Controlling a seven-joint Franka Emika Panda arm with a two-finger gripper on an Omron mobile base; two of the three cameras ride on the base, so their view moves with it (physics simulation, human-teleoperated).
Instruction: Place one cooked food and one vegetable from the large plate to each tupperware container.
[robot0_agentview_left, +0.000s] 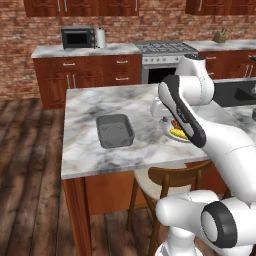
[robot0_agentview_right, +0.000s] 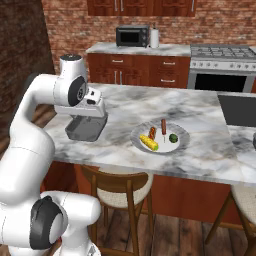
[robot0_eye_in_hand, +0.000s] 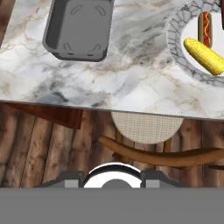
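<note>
The large plate (robot0_agentview_right: 183, 143) lies on the marble island with a thin reddish-brown cooked food stick (robot0_agentview_right: 163, 126), a hot dog in a bun (robot0_agentview_right: 152, 132), a yellow corn cob (robot0_agentview_right: 148, 143) and a small green ball (robot0_agentview_right: 173, 138) on it. In the hand view the plate's grey rim (robot0_eye_in_hand: 175, 39), the corn cob (robot0_eye_in_hand: 203, 55) and the hot dog (robot0_eye_in_hand: 204, 28) sit at the upper right. A dark grey tupperware container (robot0_agentview_left: 115, 131) stands empty left of the plate, at the upper left in the hand view (robot0_eye_in_hand: 78, 28). My gripper (robot0_agentview_right: 86, 117) hangs high above the counter's front edge, between container and plate. Its fingertips (robot0_eye_in_hand: 70, 177) stand apart, holding nothing.
A wooden stool with a woven seat (robot0_eye_in_hand: 146, 127) is tucked under the island's front edge. A black sink basin (robot0_agentview_right: 240, 110) is set into the counter right of the plate. Stove (robot0_agentview_right: 220, 52) and microwave (robot0_agentview_right: 132, 36) line the back wall.
</note>
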